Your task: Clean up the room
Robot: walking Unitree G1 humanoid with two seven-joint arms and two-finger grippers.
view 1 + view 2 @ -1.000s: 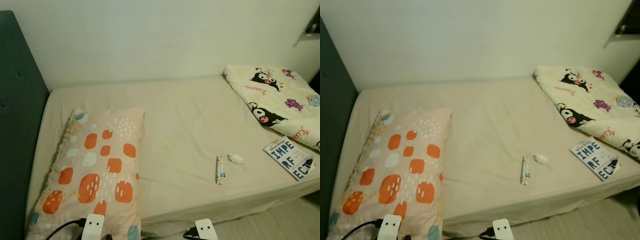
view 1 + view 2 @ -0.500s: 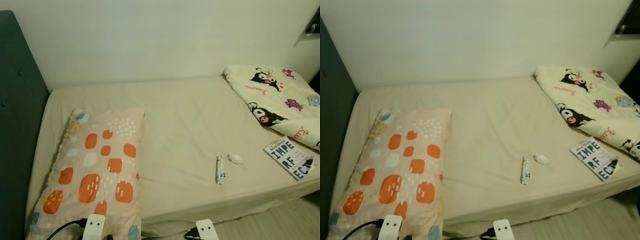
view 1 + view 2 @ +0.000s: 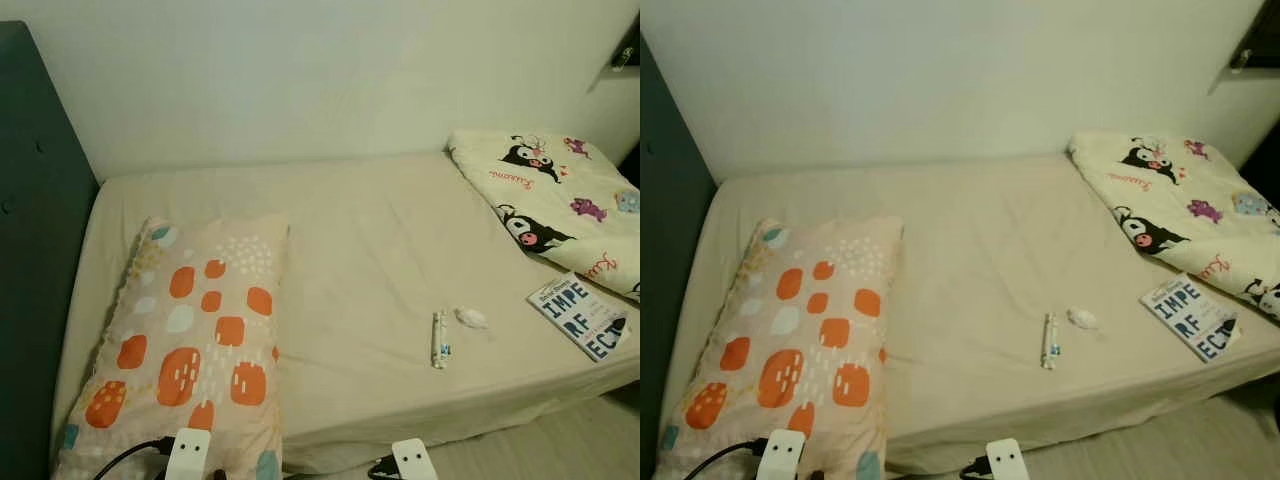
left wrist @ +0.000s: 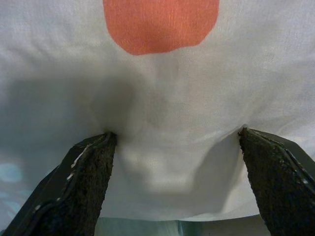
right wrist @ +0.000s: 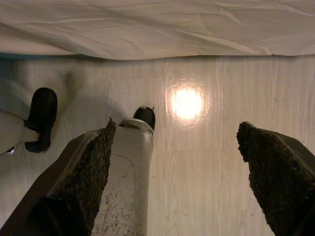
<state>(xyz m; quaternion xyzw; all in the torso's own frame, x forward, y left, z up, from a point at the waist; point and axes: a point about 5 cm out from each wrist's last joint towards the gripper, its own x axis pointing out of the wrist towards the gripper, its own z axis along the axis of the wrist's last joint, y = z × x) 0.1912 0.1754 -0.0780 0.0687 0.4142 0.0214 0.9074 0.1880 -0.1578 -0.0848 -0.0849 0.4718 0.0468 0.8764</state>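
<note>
The view looks down from the robot's head onto a bed covered by a plain beige sheet, set against a pale wall.

Nearest, at the lower edge, the tops of the two wrists show as white blocks. The left gripper hangs over the near end of a pillow; its two black fingers are spread wide apart with nothing between them, and the pillow's pale cloth with an orange patch lies just beyond their tips. The right gripper hangs over the pale wood floor just off the bed's near edge, its fingers likewise spread apart and empty. The robot's own leg and dark foot show below it, with a bright lamp reflection on the floor.

The pillow, peach with orange, white and teal blotches, lies lengthwise at the bed's left, beside a dark teal headboard.

Toward the near right of the mattress, a small tube lies flat, and a crumpled white scrap rests just beside it. Further right, at the bed's edge, a book with big dark letters lies face up.

Beyond the book, in the far right corner, a cream folded blanket with black cartoon figures is spread.
</note>
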